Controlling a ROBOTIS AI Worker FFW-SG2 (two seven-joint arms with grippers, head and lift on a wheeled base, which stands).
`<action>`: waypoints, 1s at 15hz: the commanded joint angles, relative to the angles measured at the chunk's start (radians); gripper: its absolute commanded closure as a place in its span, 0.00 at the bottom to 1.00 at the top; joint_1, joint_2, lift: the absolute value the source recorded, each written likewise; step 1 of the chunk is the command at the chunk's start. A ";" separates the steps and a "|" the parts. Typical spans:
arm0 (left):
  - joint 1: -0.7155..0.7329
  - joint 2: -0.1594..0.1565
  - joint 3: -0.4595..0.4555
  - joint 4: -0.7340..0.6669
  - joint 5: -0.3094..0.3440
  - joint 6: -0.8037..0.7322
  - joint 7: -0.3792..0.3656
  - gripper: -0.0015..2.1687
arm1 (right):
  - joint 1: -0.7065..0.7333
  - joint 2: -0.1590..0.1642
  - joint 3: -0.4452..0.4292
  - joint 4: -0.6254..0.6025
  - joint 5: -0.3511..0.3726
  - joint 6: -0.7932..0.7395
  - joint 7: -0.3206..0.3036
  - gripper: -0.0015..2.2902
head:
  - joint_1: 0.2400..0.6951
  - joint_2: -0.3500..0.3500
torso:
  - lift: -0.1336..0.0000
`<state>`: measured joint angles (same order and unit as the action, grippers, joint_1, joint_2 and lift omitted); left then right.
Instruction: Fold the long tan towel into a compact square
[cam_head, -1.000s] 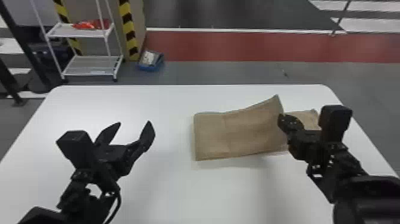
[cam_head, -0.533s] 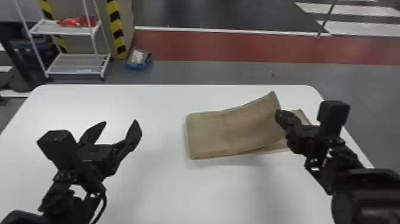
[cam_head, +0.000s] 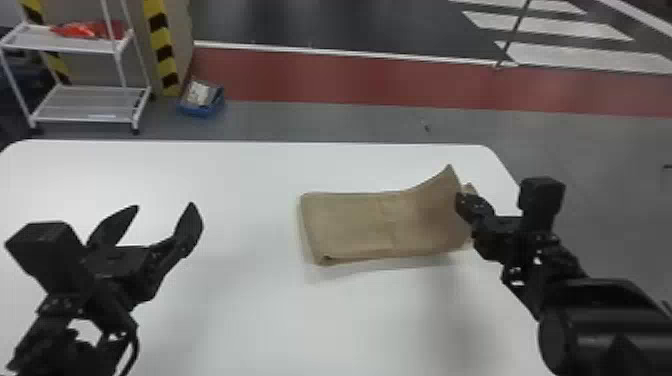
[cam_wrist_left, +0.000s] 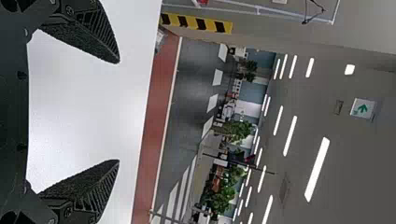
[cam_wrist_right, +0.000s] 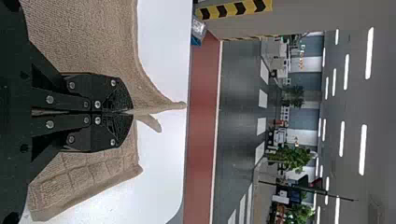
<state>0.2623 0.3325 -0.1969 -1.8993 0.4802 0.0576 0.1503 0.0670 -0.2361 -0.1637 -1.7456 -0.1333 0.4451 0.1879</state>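
The right hand (cam_wrist_right: 132, 112) is clamped on the raised end of the towel (cam_head: 350, 220), near the right edge of the table (cam_head: 250, 310). For a clean fold, lift this end clear, carry it toward the table's middle, align borders, then lower; a low carry may drag the underlayer. The left hand (cam_head: 164, 206) is open above the table's left side. Towel: tan, ribbed, layered, flat toward the table's middle.

towel (cam_head: 345, 225): tan | table (cam_head: 250, 315): white | pillar stripes (cam_head: 164, 53): yellow-black | floor band (cam_head: 350, 80): red | bin (cam_head: 199, 111): blue
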 joint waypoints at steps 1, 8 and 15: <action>0.003 0.000 0.001 0.000 -0.002 0.000 0.002 0.06 | -0.006 -0.006 -0.005 0.001 0.001 -0.019 0.015 0.50 | 1.00 0.28 | 0.08; 0.015 0.002 0.011 -0.003 -0.003 0.000 -0.001 0.06 | -0.035 -0.028 -0.051 0.101 -0.002 -0.130 0.059 0.50 | 1.00 0.24 | 0.08; 0.014 0.000 0.011 0.000 -0.008 0.003 -0.003 0.06 | -0.039 -0.028 -0.086 0.089 -0.011 -0.127 0.057 0.50 | 1.00 0.23 | 0.08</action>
<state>0.2764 0.3330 -0.1856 -1.8984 0.4729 0.0583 0.1472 0.0276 -0.2596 -0.2323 -1.6379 -0.1360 0.3151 0.2452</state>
